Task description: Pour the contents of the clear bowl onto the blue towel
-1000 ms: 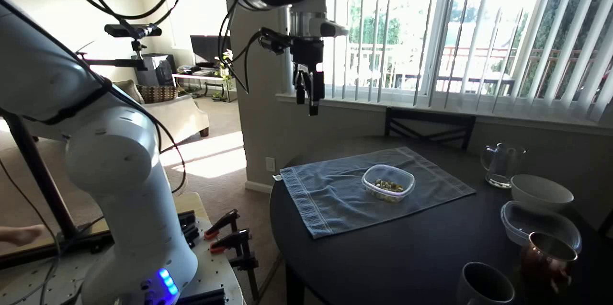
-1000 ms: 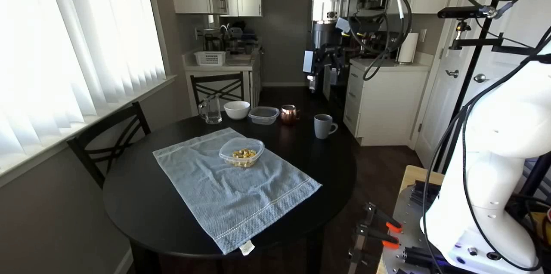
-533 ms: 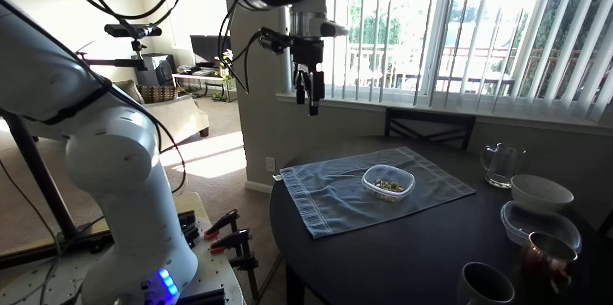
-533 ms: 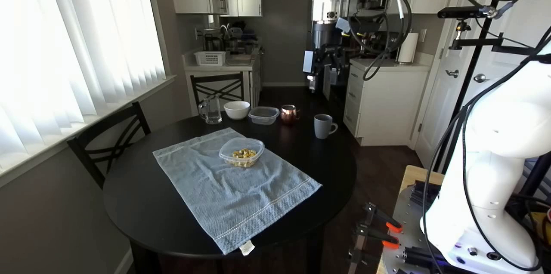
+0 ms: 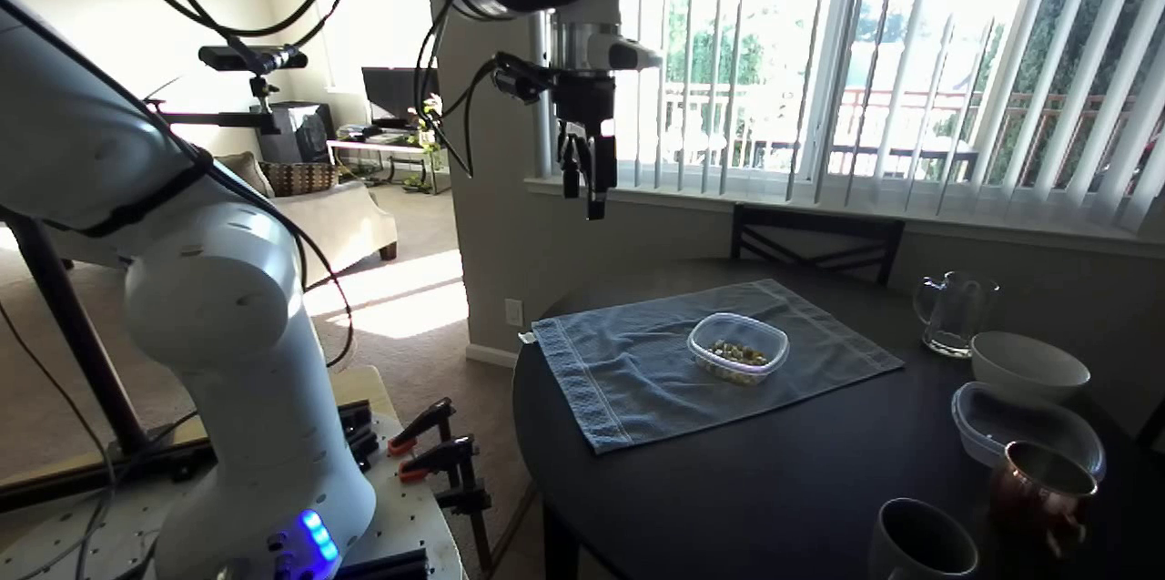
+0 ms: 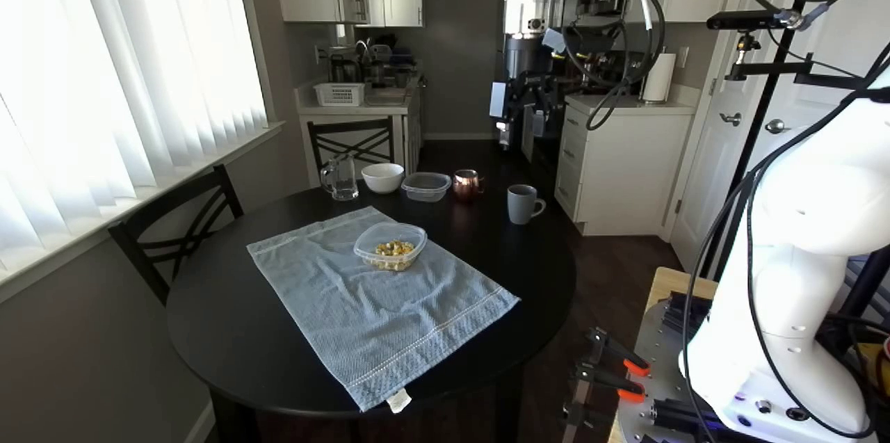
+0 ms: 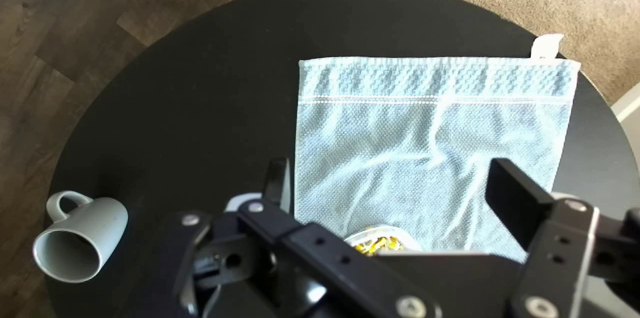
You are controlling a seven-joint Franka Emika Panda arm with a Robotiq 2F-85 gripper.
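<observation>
Blue towel point(image 6: 379, 311) of rough-woven cloth, clear bowl point(image 6: 389, 232) of smooth plastic, copper mug point(image 6: 464, 187) of glossy metal.

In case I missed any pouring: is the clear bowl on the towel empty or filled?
Partly filled: both exterior views show yellowish bits in the clear bowl, upright on the blue towel.

Contents point(image 6: 394, 248) in bowl point(image 6: 389, 232), on towel point(image 6: 396, 318), on tbl point(image 6: 215, 318). In an ext. view, behind towel L-to-R: glass point(image 6: 343, 180), 2nd bowl point(image 6: 382, 180), tub point(image 6: 426, 195), cup point(image 6: 466, 186), mug point(image 6: 521, 205).
</observation>
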